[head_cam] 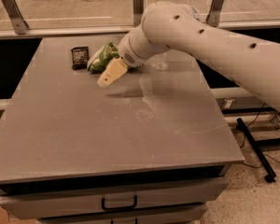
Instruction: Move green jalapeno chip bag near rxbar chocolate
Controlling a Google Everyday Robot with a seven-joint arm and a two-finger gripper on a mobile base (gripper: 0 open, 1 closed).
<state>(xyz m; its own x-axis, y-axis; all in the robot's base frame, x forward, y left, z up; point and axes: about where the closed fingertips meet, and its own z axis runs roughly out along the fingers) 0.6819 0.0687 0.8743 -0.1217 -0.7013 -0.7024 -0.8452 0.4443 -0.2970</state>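
The green jalapeno chip bag (101, 58) lies crumpled on the grey table (107, 129) at the far left. The rxbar chocolate (80, 57), a small dark bar, lies just left of the bag with a narrow gap between them. My gripper (106, 79) hangs just in front of and to the right of the bag, a little above the tabletop. It is open and holds nothing. The wrist hides the bag's right end.
A clear plastic item (159, 62) lies on the table right of my wrist, partly under the arm. Metal rail posts (138, 3) and a glass barrier run behind the far edge. A drawer handle (119, 203) shows below the front edge.
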